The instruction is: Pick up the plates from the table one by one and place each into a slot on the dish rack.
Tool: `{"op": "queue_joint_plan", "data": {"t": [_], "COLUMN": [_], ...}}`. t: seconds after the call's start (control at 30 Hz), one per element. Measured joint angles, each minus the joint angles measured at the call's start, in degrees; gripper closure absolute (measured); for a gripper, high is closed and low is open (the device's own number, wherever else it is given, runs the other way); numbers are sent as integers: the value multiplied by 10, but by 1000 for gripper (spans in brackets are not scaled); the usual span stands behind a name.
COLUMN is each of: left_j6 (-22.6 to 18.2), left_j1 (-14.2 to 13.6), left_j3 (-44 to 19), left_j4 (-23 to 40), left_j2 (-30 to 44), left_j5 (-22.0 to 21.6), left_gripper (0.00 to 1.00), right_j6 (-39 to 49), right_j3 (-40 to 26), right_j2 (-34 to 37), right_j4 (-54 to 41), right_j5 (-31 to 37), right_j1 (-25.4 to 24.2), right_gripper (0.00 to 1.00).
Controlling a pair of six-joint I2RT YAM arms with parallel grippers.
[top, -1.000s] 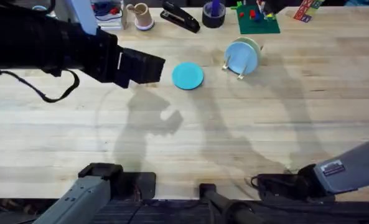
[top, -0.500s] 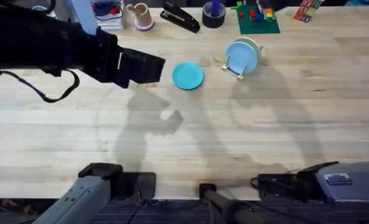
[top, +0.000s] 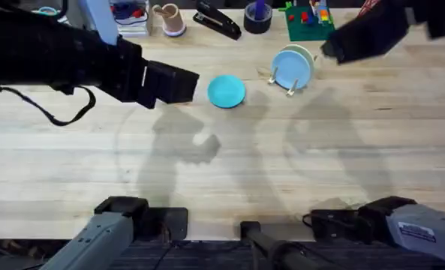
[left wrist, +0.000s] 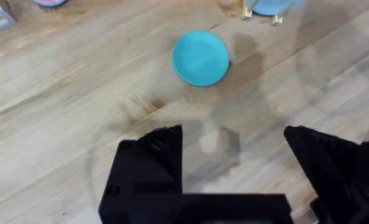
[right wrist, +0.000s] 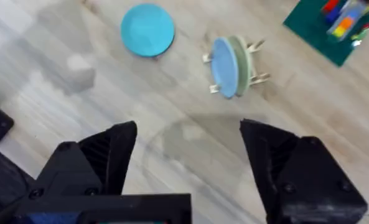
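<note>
A turquoise-blue plate (top: 227,91) lies flat on the table (top: 297,165), also seen in the left wrist view (left wrist: 200,58) and the right wrist view (right wrist: 148,30). The dish rack (top: 291,71) stands just right of it, holding a light blue plate (right wrist: 222,66) and a pale yellow plate (right wrist: 241,57) upright in its slots. My left gripper (left wrist: 234,165) is open and empty, hovering above the table left of the turquoise plate. High above the rack area, my right gripper (right wrist: 190,158) is open and empty.
Along the back edge stand a green baseplate with bricks (top: 310,22), a black stapler (top: 217,20), a dark roll (top: 257,16) and a small cup (top: 169,19). The right arm (top: 372,31) shows dark and blurred at the upper right.
The right arm has come into view from the top edge and now shows large at the upper right, near the rack. The left arm and all plates have stayed put.
</note>
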State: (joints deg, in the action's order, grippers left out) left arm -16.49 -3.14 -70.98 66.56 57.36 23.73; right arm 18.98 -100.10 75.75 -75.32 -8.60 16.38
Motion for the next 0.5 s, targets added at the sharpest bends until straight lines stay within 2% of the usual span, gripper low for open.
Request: {"op": "queue_joint_plan", "data": {"t": [0.2,0.47,0.5], "left_j6": [0,0,0], "left_j1": [0,0,0], "left_j3": [0,0,0], "left_j4": [5,5,5], "left_j2": [0,0,0], "left_j5": [0,0,0], "left_gripper": [8,9,44], "right_j6": [-39,-84,-86], "right_j3": [71,88,88], "right_j2": [-20,-20,-20], "right_j4": [7,8,8], "right_j5": [0,0,0], "right_j1": [16,16,16], "right_gripper": [7,8,8]}}
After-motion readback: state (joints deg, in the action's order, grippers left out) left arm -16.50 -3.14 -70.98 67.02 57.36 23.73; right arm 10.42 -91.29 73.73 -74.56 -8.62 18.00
